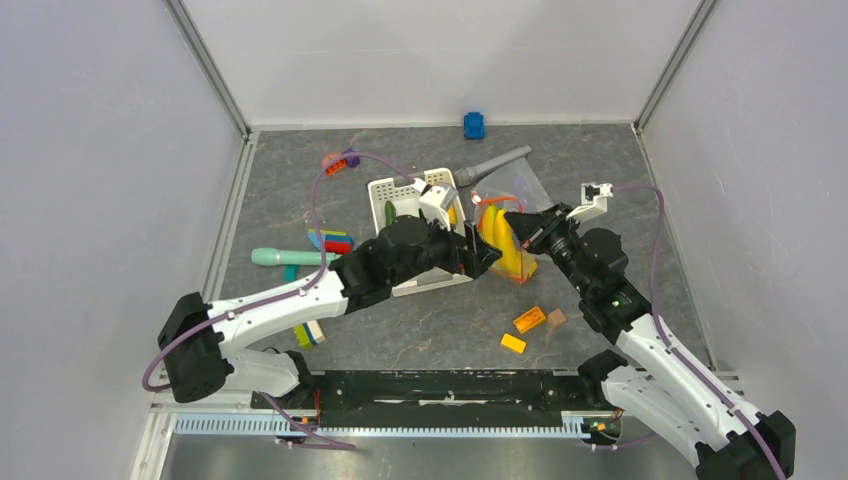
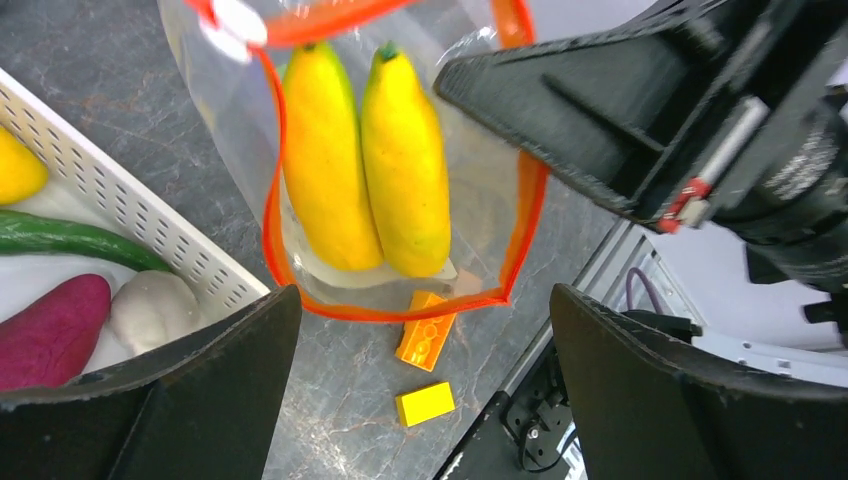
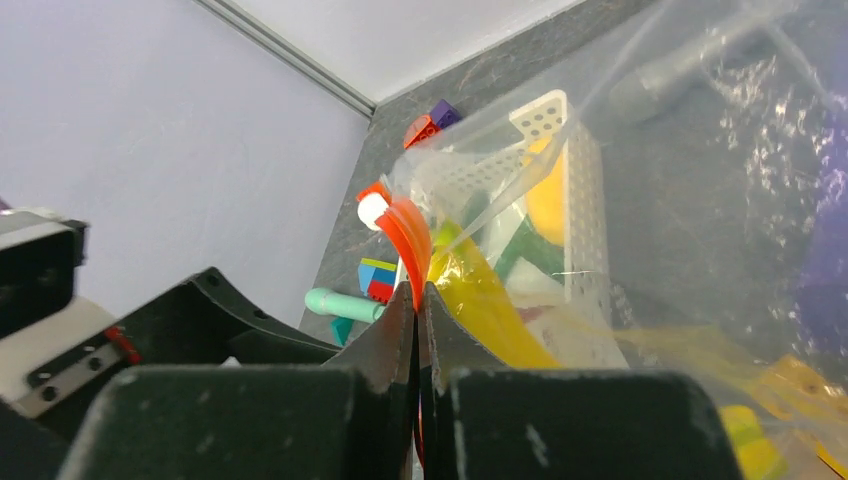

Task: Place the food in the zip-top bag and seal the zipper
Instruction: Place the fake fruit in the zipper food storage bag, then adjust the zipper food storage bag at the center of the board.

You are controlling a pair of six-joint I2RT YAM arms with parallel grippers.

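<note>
The clear zip-top bag hangs right of the white basket, its mouth held open. My right gripper is shut on the orange-red zipper strip at the mouth's edge; in the right wrist view the gripper pinches it. Two yellow banana pieces lie inside the bag. My left gripper is open and empty, just in front of the mouth. In the basket lie a dark-green cucumber, a purple-red sweet potato, a whitish piece and a yellow piece.
An orange block, a yellow block and a small tan cube lie near the front right. A grey cylinder lies behind the bag, a blue toy at the back wall, and a teal cylinder and coloured blocks to the left.
</note>
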